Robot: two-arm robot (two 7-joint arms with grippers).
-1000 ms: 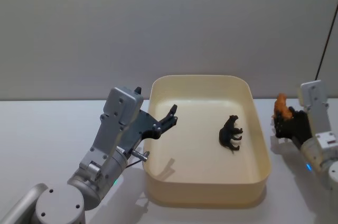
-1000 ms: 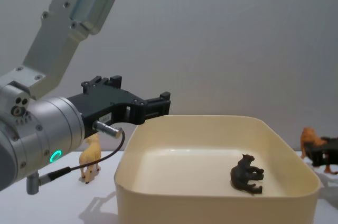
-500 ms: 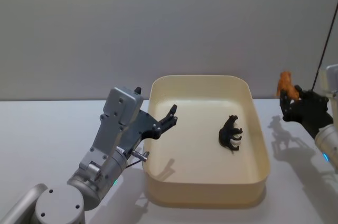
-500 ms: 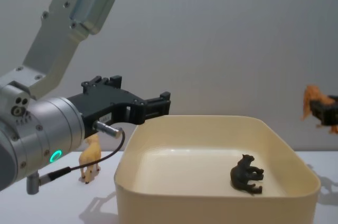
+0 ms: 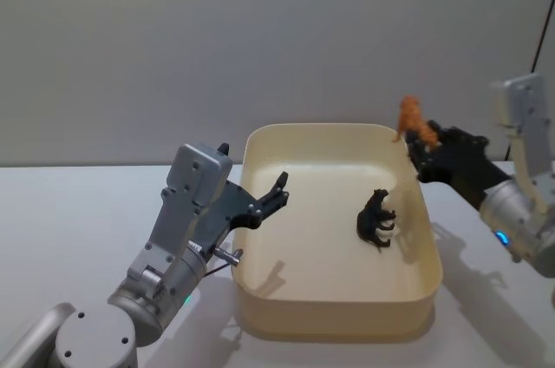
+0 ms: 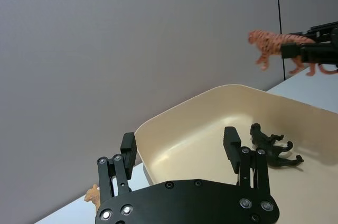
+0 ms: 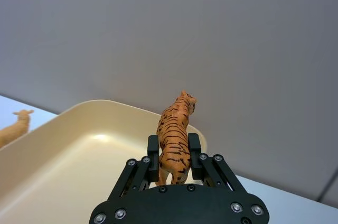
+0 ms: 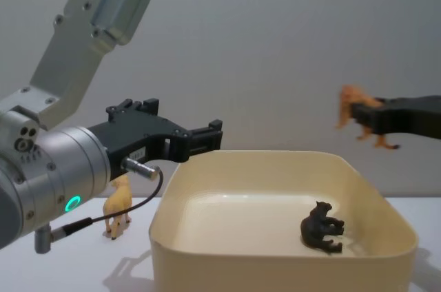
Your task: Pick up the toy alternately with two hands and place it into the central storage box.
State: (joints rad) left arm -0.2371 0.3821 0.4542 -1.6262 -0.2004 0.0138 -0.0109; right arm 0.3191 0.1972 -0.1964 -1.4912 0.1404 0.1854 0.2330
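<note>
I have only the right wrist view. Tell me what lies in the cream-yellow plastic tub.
Observer: One small black animal figurine lies on its side on the floor of the cream-yellow plastic tub, toward its right wall.
Operator: Report the left gripper.
Observer: The left gripper hangs open and empty above the tub's left rim.
Operator: Give my tiger's height.
Observer: In the chest view the orange striped tiger figurine, shut in the right gripper, is above the rim, not touching it.

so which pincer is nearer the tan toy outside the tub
Left. The left pincer hangs open over the tub's left rim, on the side where the tan toy stands. The right pincer holds a tiger above the tub's far right corner.
</note>
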